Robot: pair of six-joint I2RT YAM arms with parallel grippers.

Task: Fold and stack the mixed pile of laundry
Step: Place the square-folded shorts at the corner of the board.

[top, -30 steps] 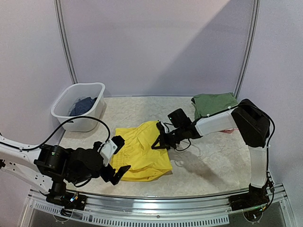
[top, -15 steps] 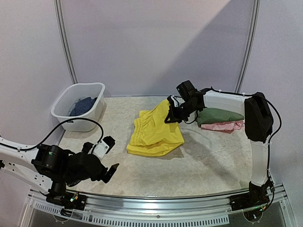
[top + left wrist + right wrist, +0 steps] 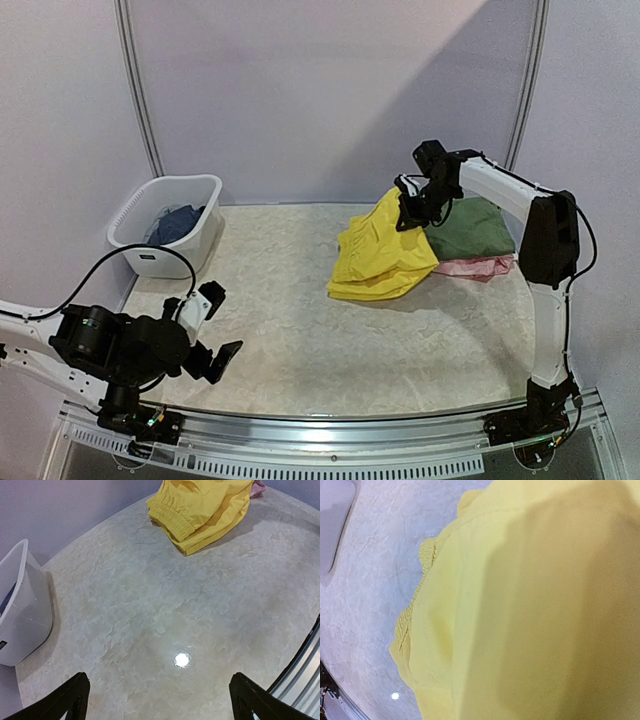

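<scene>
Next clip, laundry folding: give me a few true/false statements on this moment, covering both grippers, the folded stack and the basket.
1. The right gripper is shut on the yellow shorts, lifting one edge of them. True.
2. The left gripper grips a garment. False: it is open and empty, high over the table.
3. The green garment lies on top of the pink garment. True.
4. The white basket has nothing in it. False: a dark blue garment lies inside.
</scene>
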